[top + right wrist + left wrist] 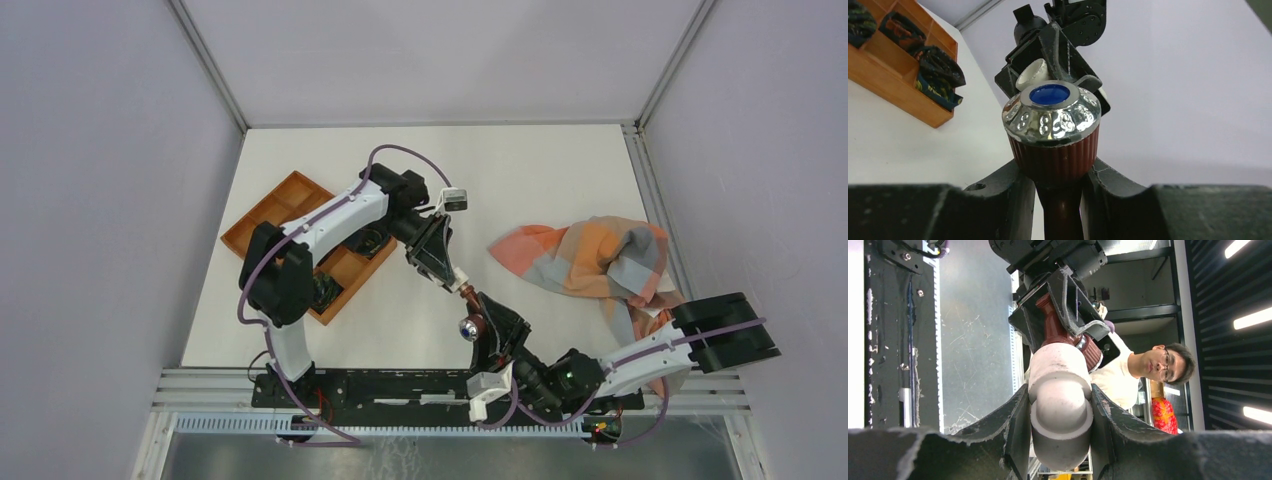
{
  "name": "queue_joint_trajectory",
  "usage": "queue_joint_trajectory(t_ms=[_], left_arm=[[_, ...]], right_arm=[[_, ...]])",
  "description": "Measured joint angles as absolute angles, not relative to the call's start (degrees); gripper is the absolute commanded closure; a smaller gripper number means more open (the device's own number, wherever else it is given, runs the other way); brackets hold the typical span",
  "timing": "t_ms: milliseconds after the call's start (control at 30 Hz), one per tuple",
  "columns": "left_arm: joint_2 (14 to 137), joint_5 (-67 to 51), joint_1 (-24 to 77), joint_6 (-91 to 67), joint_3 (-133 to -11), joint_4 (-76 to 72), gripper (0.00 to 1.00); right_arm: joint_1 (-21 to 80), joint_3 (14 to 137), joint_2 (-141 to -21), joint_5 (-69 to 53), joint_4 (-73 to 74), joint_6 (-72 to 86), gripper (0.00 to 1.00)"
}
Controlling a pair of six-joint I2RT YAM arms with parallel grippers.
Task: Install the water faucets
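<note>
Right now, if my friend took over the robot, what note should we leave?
Left gripper: shut on the pale end fitting.
Right gripper: shut on the faucet, just under its silvery knob.
Where: both parts are held in the air over the table, with the faucet's end meeting the fitting.
Done: both parts picked up and lined up.
Left: finish joining them. I cannot tell how tight the joint is.

Orange-brown compartment tray on table, left side, dark items inside. Crumpled plaid cloth right side.
</note>
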State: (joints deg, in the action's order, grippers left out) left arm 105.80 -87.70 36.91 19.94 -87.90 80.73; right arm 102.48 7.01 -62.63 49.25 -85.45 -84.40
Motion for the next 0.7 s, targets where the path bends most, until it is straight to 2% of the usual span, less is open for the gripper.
queue_joint_trajectory(t_ms=[367,700], left_arm=[[106.4,-88.5,36.9,20.1,-90.4,81.8,0.98],[108.0,-88.5,36.7,21.0,-90.6,82.7,0.98]], right_arm=[[102.5,10.3,-56.7,52.0,-78.5,-64.9,1.0],[102.5,11.2,-56.1,54.4,-75.9,-52.2,1.0]])
